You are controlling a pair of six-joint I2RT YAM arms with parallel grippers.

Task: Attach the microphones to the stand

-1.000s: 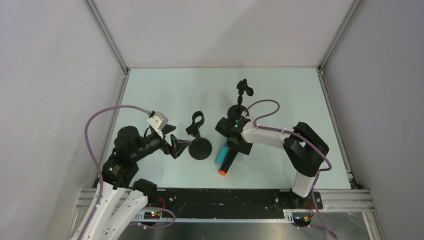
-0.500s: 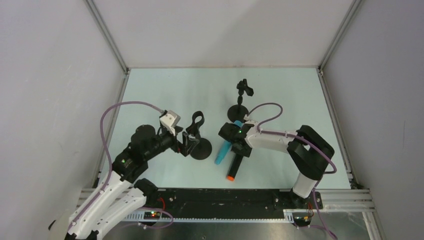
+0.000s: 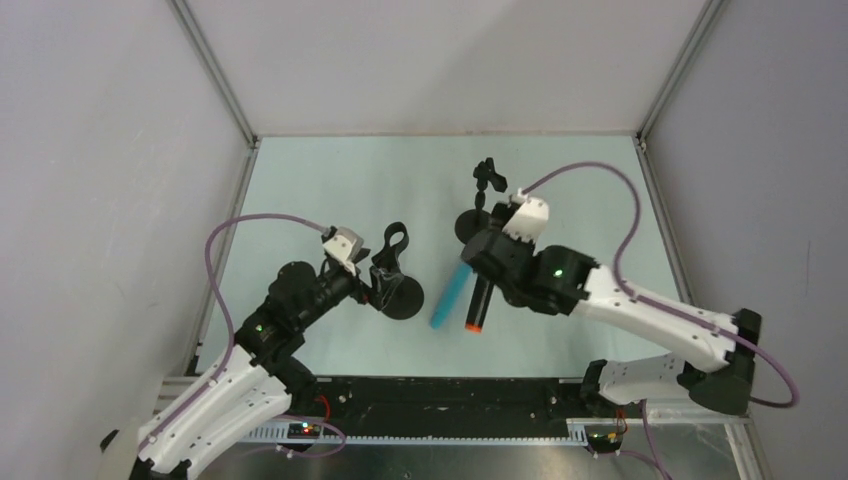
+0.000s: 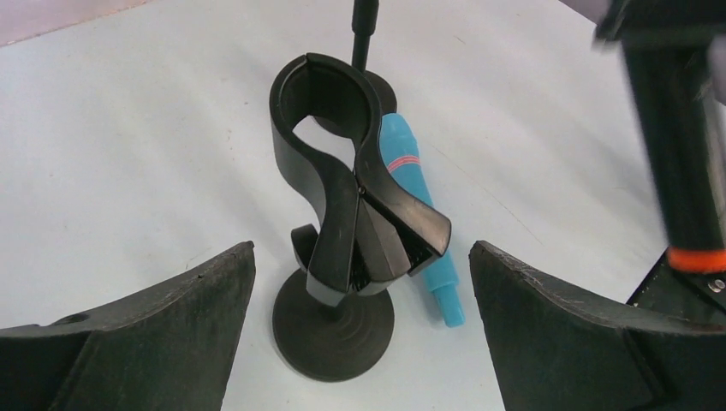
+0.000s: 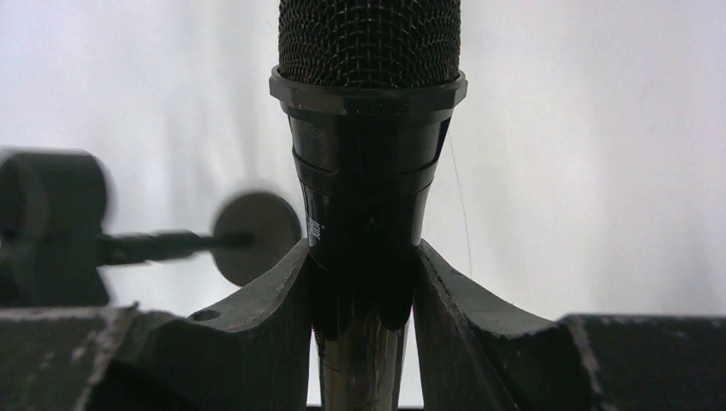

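My right gripper (image 3: pixel 481 278) is shut on the black microphone (image 3: pixel 474 305), which is lifted off the table, orange-red end cap down. In the right wrist view both fingers (image 5: pixel 282 300) clamp it just below the mesh head (image 5: pixel 368 51). The turquoise-blue microphone (image 3: pixel 449 295) lies flat on the table between the stands, also seen past the near stand's clip (image 4: pixel 418 227). Open wide, my left gripper (image 3: pixel 383 284) faces the near stand (image 3: pixel 404 297), whose clip (image 4: pixel 342 180) and round base (image 4: pixel 334 330) sit between the jaws without touching. The second stand (image 3: pixel 480 205) is at the back.
The pale table (image 3: pixel 330 180) is boxed in by grey walls with metal frame rails. A black rail (image 3: pixel 450 395) with the arm bases runs along the near edge. Purple cables loop above both arms.
My right gripper has closed on the black microphone and raised it from the table, the arm swinging up and back. The left gripper has advanced to the near stand. The blue microphone stays put.
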